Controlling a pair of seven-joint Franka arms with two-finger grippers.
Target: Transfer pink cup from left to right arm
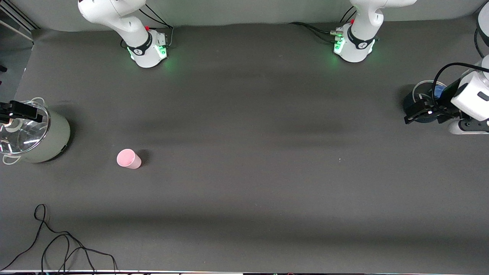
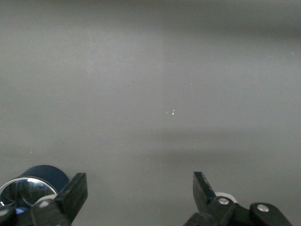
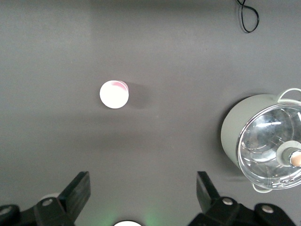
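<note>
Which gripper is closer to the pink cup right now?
Right. The right gripper hangs open over the lidded pot beside the pink cup; the left gripper waits open at the left arm's end.

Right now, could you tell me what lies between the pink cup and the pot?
Nothing: in the front view, only bare table separates the pink cup from the pot. The right wrist view shows the same.

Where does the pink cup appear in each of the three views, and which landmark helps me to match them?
Front view: the pink cup stands on the dark table, toward the right arm's end, beside the lidded grey-green pot.
Left wrist view: the cup is not in it.
Right wrist view: the cup shows from above, apart from the same pot.
Shared landmark: the pot with its glass lid, seen in the front and right wrist views.
</note>
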